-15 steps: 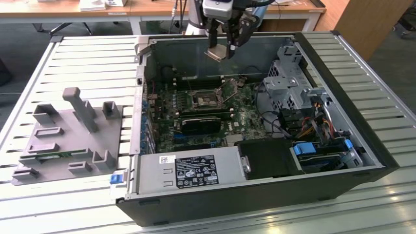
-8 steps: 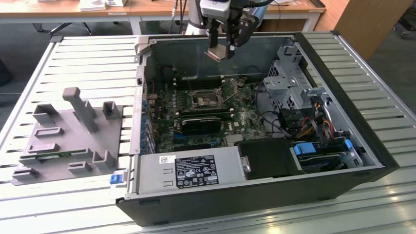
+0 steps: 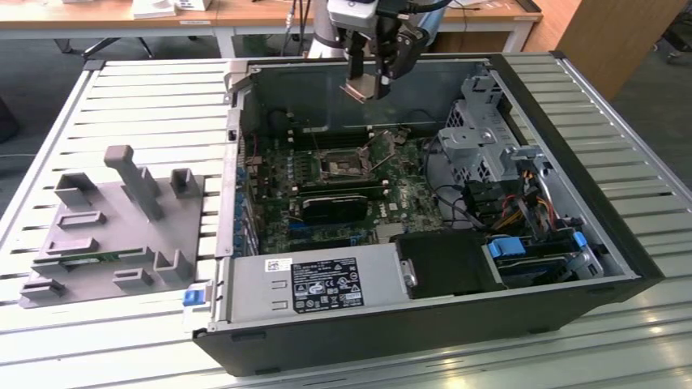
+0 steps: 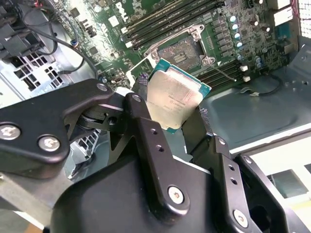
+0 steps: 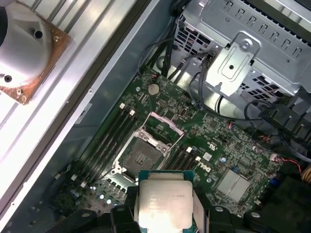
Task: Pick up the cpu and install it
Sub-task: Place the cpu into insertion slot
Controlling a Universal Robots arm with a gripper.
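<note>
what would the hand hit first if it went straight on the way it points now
The hand, shut on the cpu, points down into the open case. Nothing lies between; the cpu would likely touch the motherboard first, at or just beside the open socket. Depth is hard to judge.

one cpu (image 4: 174, 99), one socket (image 5: 143, 154), one computer case (image 3: 433, 332)

Free air between hand (image 3: 365, 87) and socket (image 3: 343, 164)
</note>
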